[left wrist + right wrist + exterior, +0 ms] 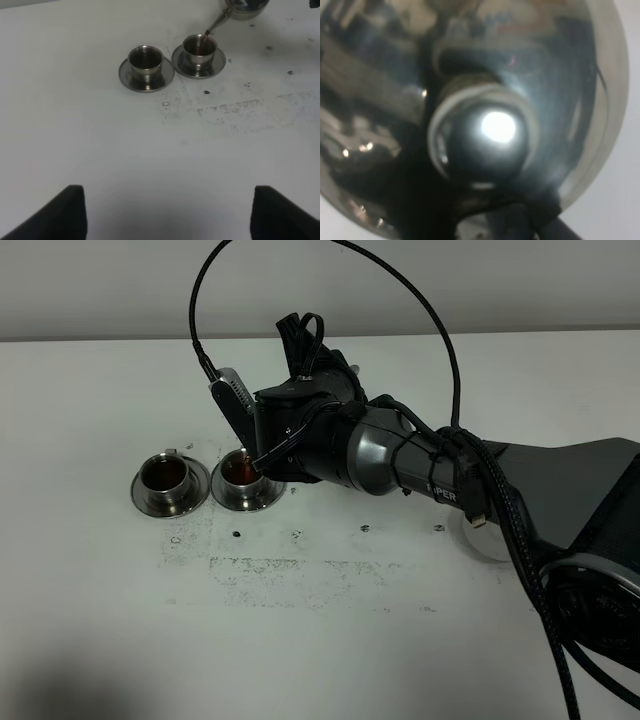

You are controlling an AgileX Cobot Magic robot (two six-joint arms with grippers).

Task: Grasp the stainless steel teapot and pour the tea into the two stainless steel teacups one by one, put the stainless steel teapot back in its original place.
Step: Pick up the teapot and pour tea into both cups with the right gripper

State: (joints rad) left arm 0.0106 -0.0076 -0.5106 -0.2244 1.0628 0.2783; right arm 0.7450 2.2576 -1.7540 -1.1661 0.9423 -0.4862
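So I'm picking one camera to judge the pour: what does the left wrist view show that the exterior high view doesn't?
Only the left wrist view shows the teapot's spout, the tea streaming into a cup, and the left gripper, open and empty. Only the exterior high view shows the right arm, which hides the teapot, and a bare saucer. Both show the two teacups on their saucers on the table.

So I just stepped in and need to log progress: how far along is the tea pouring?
The left shiny steel teacup already holds dark tea. In hand: the rounded steel teapot is tilted, a reddish-brown stream running into the right steel teacup. Left: finish this cup and set the teapot back.
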